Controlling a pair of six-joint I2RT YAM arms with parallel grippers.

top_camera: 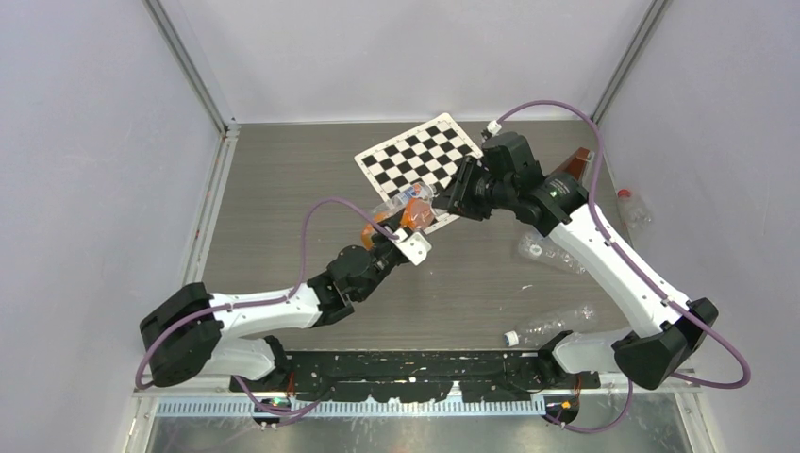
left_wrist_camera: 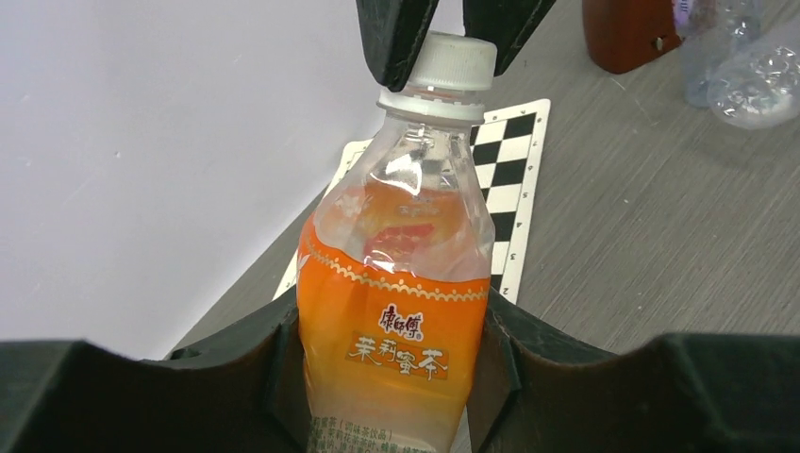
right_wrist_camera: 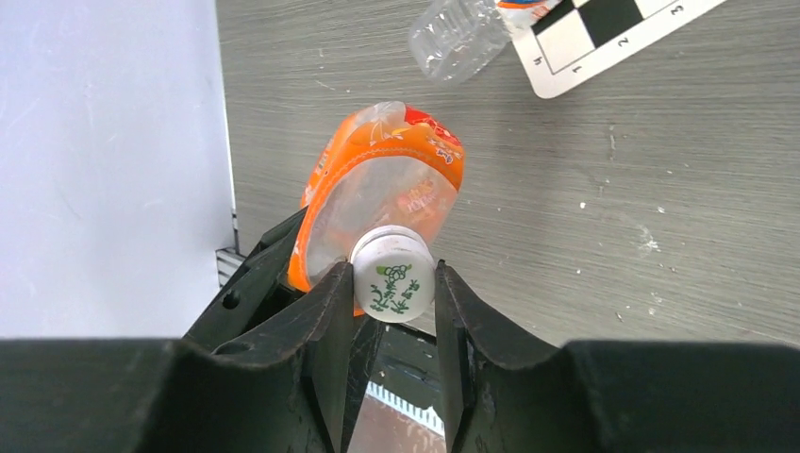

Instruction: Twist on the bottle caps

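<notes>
Top external, checkerboard (top_camera: pixel 420 156) beyond orange-label bottle (top_camera: pixel 408 213), white cap (right_wrist_camera: pixel 394 285) gripped, clear bottles (top_camera: pixel 557 324) right

From above and behind, we look down on the whole table (top_camera: pixel 283 189). Our left wrist view looks close-up along the orange-labelled bottle (left_wrist_camera: pixel 396 330) toward its cap (left_wrist_camera: pixel 453 64). Our right wrist view faces that cap end-on, equally near. All three share this bottle.

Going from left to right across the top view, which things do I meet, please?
Left arm's base → orange-label bottle held by the left gripper → right gripper on its white cap → crumpled clear bottle → red-capped bottle by the right wall.
</notes>
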